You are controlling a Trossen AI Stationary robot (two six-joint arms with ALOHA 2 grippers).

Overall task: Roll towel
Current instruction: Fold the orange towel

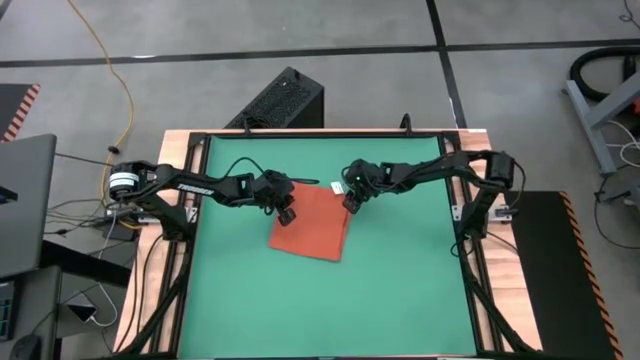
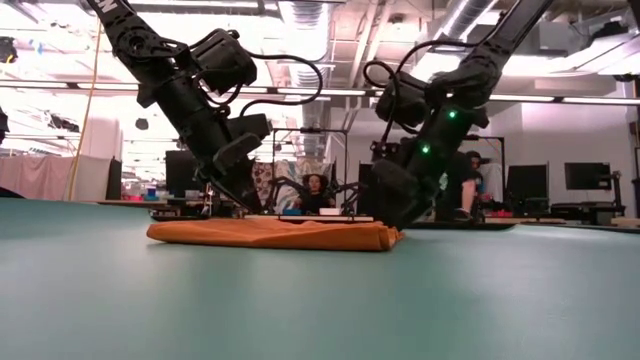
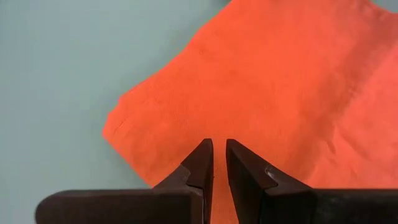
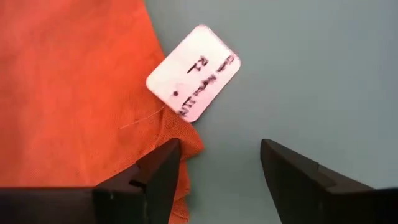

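The orange-red towel (image 1: 312, 228) lies flat on the green mat (image 1: 400, 300) near the table's middle, folded into a low stack (image 2: 270, 234). Its white tag (image 4: 194, 73) sticks out at the far right corner. My left gripper (image 1: 287, 213) is at the towel's far left part, its fingers (image 3: 202, 158) closed to a narrow slit. My right gripper (image 1: 351, 203) stands open at the tag corner (image 4: 217, 167), one finger over the towel's edge and the other over bare mat. My left gripper comes slanting down from the far left to the towel, just inside its edge (image 3: 134, 155) near a corner. Orange cloth shows in the slit between the fingers (image 3: 219, 186). Whether it only lies below or is between them, in one layer or several, I cannot tell. The towel lies flat and slack on the mat. My right gripper: I cannot tell whether its finger (image 4: 158, 174) touches the cloth.
Bare green mat lies to the near side and both sides of the towel. A black frame (image 1: 190, 215) borders the mat, and a black box (image 1: 285, 100) stands beyond the far edge. A person (image 2: 316, 190) sits in the room behind the table.
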